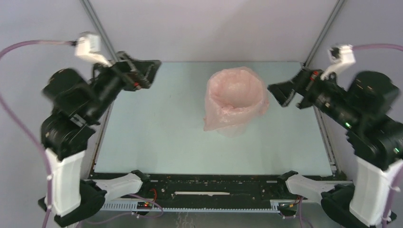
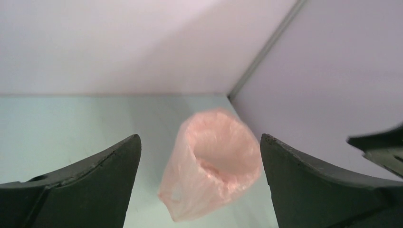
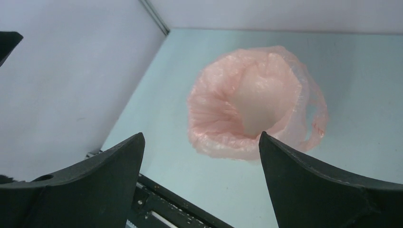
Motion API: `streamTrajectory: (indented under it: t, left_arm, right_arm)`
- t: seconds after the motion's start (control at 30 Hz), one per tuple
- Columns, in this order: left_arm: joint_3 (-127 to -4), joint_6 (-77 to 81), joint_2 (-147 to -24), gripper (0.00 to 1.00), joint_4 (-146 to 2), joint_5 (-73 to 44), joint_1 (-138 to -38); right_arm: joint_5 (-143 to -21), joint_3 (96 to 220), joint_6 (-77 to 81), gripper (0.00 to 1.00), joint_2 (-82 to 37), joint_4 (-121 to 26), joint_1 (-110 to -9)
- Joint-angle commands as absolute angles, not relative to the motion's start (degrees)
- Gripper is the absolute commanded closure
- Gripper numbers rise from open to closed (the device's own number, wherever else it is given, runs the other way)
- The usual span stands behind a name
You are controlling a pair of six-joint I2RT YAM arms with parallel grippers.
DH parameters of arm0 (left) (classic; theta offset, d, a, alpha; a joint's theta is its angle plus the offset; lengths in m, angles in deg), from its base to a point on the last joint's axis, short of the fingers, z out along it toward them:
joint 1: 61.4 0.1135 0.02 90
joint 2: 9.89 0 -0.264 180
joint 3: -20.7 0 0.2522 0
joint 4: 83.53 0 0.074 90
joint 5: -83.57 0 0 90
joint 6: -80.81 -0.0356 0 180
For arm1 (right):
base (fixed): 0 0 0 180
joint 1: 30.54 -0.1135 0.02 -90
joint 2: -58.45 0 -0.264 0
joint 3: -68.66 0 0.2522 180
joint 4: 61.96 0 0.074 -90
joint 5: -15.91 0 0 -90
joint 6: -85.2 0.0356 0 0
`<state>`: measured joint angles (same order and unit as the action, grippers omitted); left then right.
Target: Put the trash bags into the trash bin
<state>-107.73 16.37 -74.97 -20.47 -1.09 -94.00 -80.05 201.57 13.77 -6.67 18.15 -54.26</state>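
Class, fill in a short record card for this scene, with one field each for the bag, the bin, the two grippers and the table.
bag: pale-pink trash bag, mouth open upward, film draped outside the bin
handle loop: handle loop hangs down the outside
bin: trash bin, upright, almost wholly covered by the bag
left gripper: left gripper, open, empty, well clear of the bag
right gripper: right gripper, open, empty, well clear of the bag
table: table, pale green

Right of centre in my overhead view, the wrinkly pale-pink trash bag lines the upright trash bin, its film draped over the rim. A handle loop hangs outside.
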Motion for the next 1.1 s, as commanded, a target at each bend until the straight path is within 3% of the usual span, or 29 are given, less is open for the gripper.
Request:
streamTrajectory:
  t: [0.0,0.43,1.07]
  left_arm:
    - [-108.88,9.97,-69.67,0.00,-25.35,11.33,-93.83]
    - [-109.31,7.15,-64.79,0.00,-23.62,17.77,-93.82]
    - [-107.25,9.22,-63.83,0.00,-20.07,17.48,-93.82]
  right_arm:
    - [-80.08,204.84,14.71,0.00,-3.36,23.71,-54.09]
    - [-75.98,210.69,17.53,0.00,-1.98,26.52,-54.10]
    - [-74.71,205.88,18.79,0.00,-2.74,24.85,-54.14]
